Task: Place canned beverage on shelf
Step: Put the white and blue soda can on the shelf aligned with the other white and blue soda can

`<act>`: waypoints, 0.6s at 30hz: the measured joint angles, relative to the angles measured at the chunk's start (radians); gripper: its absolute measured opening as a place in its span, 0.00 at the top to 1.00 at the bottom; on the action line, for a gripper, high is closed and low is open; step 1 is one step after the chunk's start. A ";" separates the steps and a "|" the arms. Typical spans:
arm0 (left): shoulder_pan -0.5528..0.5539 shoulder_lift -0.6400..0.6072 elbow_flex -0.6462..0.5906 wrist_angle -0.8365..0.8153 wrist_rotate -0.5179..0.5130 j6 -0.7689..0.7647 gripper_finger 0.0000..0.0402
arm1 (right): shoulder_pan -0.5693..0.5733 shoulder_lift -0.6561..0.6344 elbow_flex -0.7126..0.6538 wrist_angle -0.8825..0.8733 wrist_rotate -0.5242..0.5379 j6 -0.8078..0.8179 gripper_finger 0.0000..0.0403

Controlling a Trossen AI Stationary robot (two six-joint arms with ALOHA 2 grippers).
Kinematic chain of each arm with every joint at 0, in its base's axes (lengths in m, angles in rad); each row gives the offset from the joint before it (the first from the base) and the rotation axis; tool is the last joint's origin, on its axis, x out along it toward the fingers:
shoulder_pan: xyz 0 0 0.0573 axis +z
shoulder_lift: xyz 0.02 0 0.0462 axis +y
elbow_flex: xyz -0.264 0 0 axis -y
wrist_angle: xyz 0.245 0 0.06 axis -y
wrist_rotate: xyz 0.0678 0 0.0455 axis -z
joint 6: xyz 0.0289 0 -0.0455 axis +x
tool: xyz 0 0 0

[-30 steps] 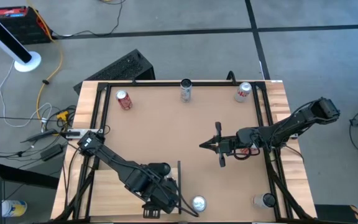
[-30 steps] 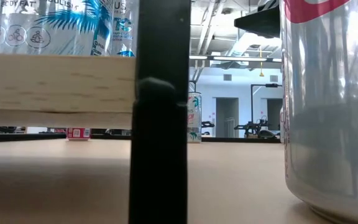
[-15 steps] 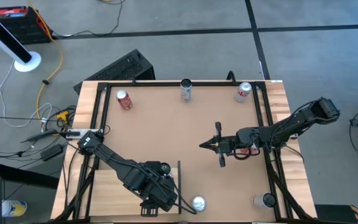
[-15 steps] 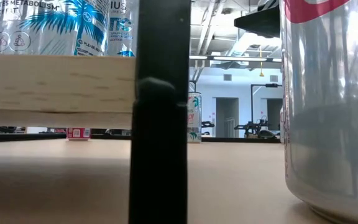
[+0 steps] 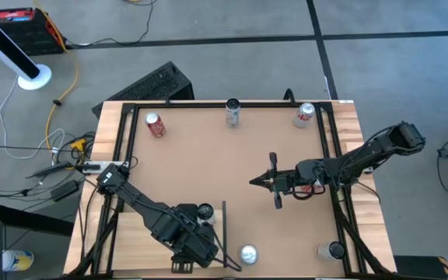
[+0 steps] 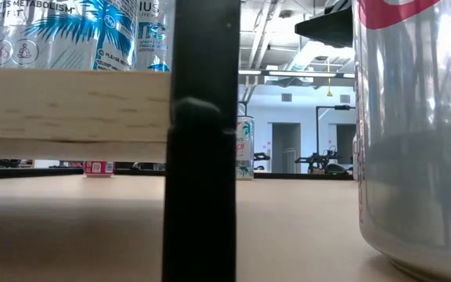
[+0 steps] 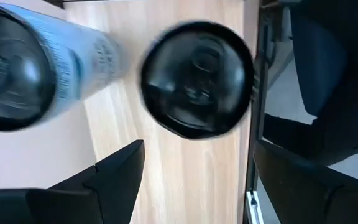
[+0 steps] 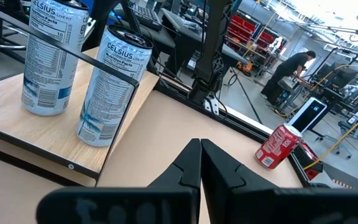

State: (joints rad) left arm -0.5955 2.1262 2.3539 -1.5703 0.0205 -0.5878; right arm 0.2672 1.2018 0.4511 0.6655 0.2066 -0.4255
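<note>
Pale wood shelf [image 7: 166, 155] has the can [image 7: 196, 79] standing; left gripper [image 7: 194, 180] open above it, right gripper [image 5: 253, 182] shut, parked mid-table.

A grey concrete floor [image 5: 232, 47] divided by dark seam lines surrounds the brown tabletop [image 5: 208, 163]. Well beyond the left arm's side lie a yellow cable [image 5: 61, 97], a white round-based stand [image 5: 31, 76] and a flat black ribbed case [image 5: 155, 84]. The level view looks into a bright hall with white walls [image 6: 304, 117], a grey doorway [image 6: 285, 146] and exposed ceiling pipes [image 6: 276, 31]. A person [image 8: 286, 71] bends over a workbench far off.
</note>
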 joint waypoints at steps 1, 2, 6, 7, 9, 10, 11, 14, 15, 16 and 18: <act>-0.004 0.000 0.000 -0.002 -0.005 0.004 0.29 | 0.000 0.000 0.000 0.000 0.000 0.000 0.92; -0.010 0.000 0.000 -0.001 -0.014 0.009 0.29 | 0.000 0.000 0.000 0.000 0.000 0.000 0.92; -0.023 0.000 0.000 -0.001 -0.067 0.012 0.30 | 0.000 0.000 0.000 0.000 0.000 0.000 0.92; -0.026 0.000 0.000 -0.001 -0.067 0.012 0.32 | 0.000 0.000 0.000 0.000 0.000 0.000 0.92; -0.028 0.000 -0.001 -0.001 -0.061 0.010 0.36 | 0.000 0.000 -0.001 0.000 0.000 0.000 0.92; -0.030 0.000 -0.001 -0.001 -0.050 0.010 0.39 | 0.000 0.000 -0.001 0.000 0.000 0.000 0.92; -0.032 0.000 -0.001 -0.001 -0.037 0.010 0.43 | 0.000 0.000 -0.001 0.000 0.000 0.000 0.92; -0.037 0.000 -0.001 -0.001 -0.020 0.009 0.56 | 0.000 0.000 -0.001 0.000 0.000 0.000 0.92; -0.037 0.000 -0.001 -0.001 -0.016 0.009 0.61 | 0.000 0.000 -0.001 0.000 0.000 0.000 0.92; -0.037 0.000 -0.001 -0.001 -0.016 0.013 0.67 | 0.000 0.000 -0.001 0.000 0.000 0.000 0.92; -0.036 0.000 -0.001 -0.001 -0.017 0.023 0.78 | 0.000 0.000 -0.001 0.000 0.000 0.000 0.92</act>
State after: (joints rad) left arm -0.6319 2.1262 2.3531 -1.5711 0.0030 -0.5646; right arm 0.2672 1.2018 0.4503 0.6655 0.2066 -0.4255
